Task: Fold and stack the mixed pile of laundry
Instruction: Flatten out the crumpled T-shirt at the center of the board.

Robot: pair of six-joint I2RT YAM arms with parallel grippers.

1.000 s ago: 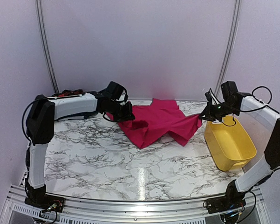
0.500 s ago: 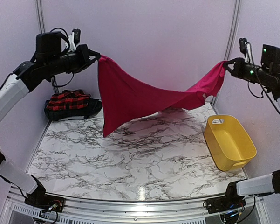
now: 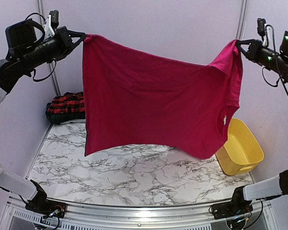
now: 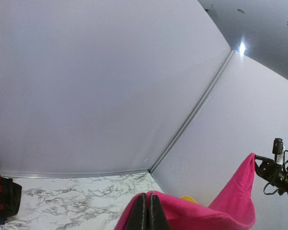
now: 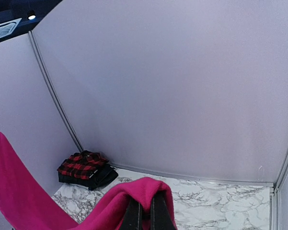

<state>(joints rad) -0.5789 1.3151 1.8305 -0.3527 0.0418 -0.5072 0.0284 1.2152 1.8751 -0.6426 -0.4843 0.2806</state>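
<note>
A plain magenta-pink T-shirt [image 3: 158, 105] hangs spread out high above the table, held by two corners. My left gripper [image 3: 81, 36] is shut on its upper left corner; in the left wrist view the gripper [image 4: 147, 203] pinches the pink cloth [image 4: 196, 213]. My right gripper [image 3: 238, 44] is shut on the upper right corner; in the right wrist view the gripper [image 5: 144, 207] has the pink cloth [image 5: 129, 191] draped over its fingers. A folded red-and-black checked garment [image 3: 67, 103] lies on a dark garment [image 3: 62, 117] at the table's back left, also in the right wrist view [image 5: 81, 166].
A yellow plastic tub [image 3: 242, 148] stands at the table's right side, partly behind the hanging shirt. The marble tabletop [image 3: 134, 167] lies below the shirt. Walls with a metal corner post [image 3: 239, 21] enclose the back and sides.
Both arms lifted the pink shirt off the table, rose high and pulled apart. The shirt, crumpled on the table a second ago, now hangs flat and stretched between the grippers.
</note>
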